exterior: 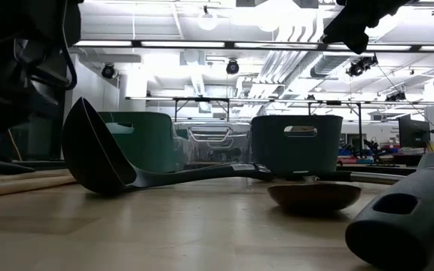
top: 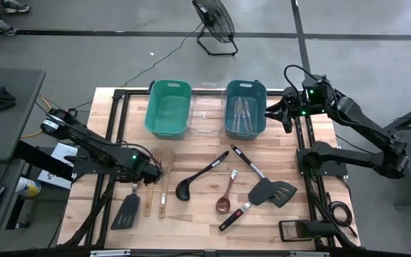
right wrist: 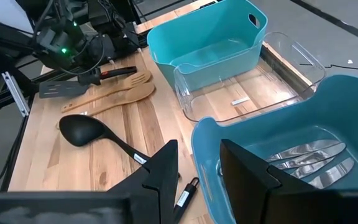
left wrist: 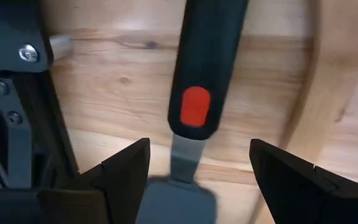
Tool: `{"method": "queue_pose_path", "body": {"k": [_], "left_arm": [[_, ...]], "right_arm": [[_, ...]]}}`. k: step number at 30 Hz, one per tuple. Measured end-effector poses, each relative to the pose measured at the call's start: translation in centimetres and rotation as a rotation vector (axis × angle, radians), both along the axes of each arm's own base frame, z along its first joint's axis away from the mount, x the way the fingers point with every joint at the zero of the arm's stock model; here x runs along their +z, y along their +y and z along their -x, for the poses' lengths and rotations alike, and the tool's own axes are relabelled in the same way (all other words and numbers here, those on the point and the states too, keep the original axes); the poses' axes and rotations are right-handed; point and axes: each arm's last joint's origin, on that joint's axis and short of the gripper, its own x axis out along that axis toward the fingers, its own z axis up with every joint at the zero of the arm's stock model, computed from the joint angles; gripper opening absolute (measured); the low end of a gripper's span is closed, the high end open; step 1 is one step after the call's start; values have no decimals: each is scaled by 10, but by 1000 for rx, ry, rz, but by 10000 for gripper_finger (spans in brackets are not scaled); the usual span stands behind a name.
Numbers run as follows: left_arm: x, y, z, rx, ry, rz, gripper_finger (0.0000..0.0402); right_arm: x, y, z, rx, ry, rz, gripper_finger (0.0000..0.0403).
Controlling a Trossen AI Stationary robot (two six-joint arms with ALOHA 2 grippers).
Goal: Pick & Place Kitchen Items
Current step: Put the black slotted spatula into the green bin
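- Spatula (left wrist: 205, 74) with a black handle and a red spot lay near the table's (top: 291, 153) left front corner, just beside the wooden utensils (top: 157, 187).
- My left gripper (left wrist: 197, 171) hung over its handle, fingers (left wrist: 126, 168) wide on either side, not gripping.
- I judged it light and stiff, its smooth handle maybe slippery; the handle just above the metal neck seemed the best hold.
- My right gripper (right wrist: 199, 168) waited above the blue bin (top: 245, 108) with silver cutlery (right wrist: 309, 158) inside, jaws narrow, holding nothing.
- The spatula's blade was cut off by the bottom edge of my left wrist view.
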Motion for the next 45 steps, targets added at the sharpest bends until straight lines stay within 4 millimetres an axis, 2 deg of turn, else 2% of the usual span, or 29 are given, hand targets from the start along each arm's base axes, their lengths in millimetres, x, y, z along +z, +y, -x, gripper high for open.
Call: {"method": "queue_pose_path", "body": {"k": [8,14,37,41,45], "left_arm": [[-20,0,3,-32,-67,50,268],[-22,1,4,-116,-83,63,264],[-23,0,5,-131,-72,81,95],[-23,0,5,-132,-73,82,74],[-23,0,5,-134,-73,82,71]], "right_arm": [[0,0,0,-2,1,1,112],[0,0,0,-2,1,1,112],[0,0,0,-1,2,3,112],[0,0,0,-1,2,3,112],[0,0,0,-1,2,3,112]]}}
